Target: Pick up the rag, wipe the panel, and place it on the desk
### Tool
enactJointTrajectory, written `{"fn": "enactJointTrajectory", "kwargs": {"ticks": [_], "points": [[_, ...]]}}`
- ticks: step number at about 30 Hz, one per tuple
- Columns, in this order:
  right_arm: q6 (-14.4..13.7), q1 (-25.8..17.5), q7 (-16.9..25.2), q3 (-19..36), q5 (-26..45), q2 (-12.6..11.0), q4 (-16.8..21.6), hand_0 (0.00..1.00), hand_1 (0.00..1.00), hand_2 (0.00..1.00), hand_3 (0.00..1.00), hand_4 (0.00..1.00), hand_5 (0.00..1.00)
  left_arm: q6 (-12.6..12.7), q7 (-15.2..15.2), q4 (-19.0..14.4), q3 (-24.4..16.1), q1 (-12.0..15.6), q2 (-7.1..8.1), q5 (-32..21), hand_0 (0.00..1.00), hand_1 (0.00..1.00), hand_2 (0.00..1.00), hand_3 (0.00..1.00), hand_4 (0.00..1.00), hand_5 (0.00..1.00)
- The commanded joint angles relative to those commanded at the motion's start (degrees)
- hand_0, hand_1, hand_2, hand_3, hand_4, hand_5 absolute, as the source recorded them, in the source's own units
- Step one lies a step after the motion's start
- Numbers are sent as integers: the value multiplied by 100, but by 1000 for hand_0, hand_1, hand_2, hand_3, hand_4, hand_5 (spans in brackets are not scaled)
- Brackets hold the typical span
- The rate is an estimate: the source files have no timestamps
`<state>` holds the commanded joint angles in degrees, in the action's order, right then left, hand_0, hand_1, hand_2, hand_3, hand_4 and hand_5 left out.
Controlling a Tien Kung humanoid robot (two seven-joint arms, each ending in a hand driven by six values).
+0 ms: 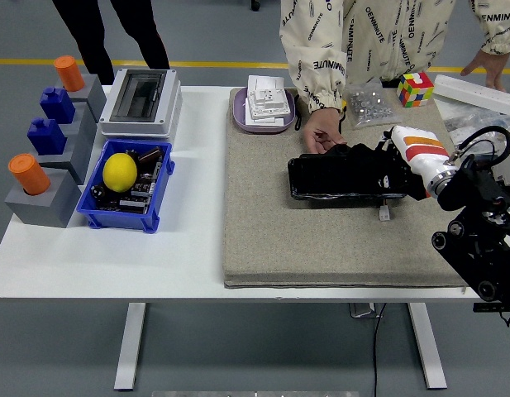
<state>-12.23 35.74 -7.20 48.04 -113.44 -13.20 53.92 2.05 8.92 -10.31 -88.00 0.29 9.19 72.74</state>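
While the black panel (341,176) lies on the grey mat (263,240), a person's hand (323,132) steadies its far edge. The right hand (387,169) presses on its right end; its grasp, and any rag, cannot be made out. Pushing harder could slide the panel off line.

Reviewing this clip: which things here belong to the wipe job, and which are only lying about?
Job:
black panel
right hand over the panel
person's hand at the panel's far edge

Lying about:
Rubik's cube
yellow ball in blue bin
purple tray
grey box
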Motion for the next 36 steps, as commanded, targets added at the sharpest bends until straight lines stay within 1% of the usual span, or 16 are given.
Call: {"fn": "enactJointTrajectory", "kwargs": {"ticks": [9, 12, 28, 30, 36], "points": [[0, 117, -12, -290, 13, 283, 1, 249, 300, 394, 393, 998, 38, 1, 7, 0, 23, 18, 12, -2, 643, 689, 724, 565, 592, 467], [-1, 154, -13, -327, 14, 330, 5, 248, 300, 395, 393, 998, 37, 1, 8, 0, 28, 24, 17, 0, 645, 689, 724, 565, 593, 468], [-13, 403, -25, -717, 20, 844, -13, 249, 300, 395, 394, 998, 37, -2, 14, 0, 84, 43, 58, 6, 644, 689, 722, 566, 593, 466], [-16, 421, -23, -835, 31, 940, -13, 249, 300, 395, 394, 998, 37, 0, 19, 0, 68, 60, 59, 15, 644, 689, 722, 566, 593, 466], [-12, 525, -31, -1181, 61, 1114, 33, 249, 300, 395, 393, 998, 40, -2, 15, 0, 77, 51, 64, 15, 644, 689, 723, 565, 593, 466]]}}
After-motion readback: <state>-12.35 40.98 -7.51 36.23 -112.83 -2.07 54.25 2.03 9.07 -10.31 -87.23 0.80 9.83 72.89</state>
